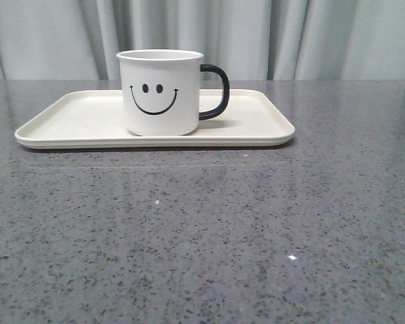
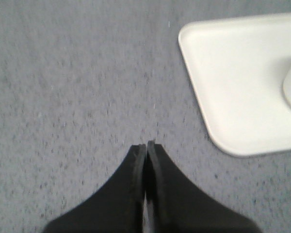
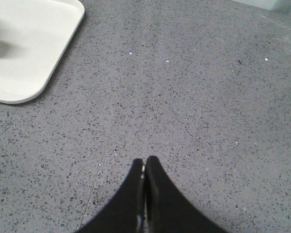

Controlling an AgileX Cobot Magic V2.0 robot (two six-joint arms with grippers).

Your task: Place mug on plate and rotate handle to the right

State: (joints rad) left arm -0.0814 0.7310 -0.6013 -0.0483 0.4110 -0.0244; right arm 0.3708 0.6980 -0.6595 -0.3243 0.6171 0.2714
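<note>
Pale grey pleated curtains (image 1: 290, 37) are seen across the top of the front view, behind a dark grey speckled stone surface (image 1: 209, 229). A large flat cream-white rectangular plate (image 1: 74, 118) with rounded corners is set in the upper middle of the frame. On it, slightly left of centre, a white cylindrical mug (image 1: 160, 92) with a black smiley face is stood upright, and its glossy black loop handle (image 1: 217, 91) is turned toward the right of the frame.

In the left wrist view, the black left end effector (image 2: 146, 145) is shown pressed closed, with nothing held, over bare surface; a corner of the plate is seen at the upper right.

In the right wrist view, the black right end effector (image 3: 144, 160) is likewise closed and empty, with a plate corner at the upper left.
</note>
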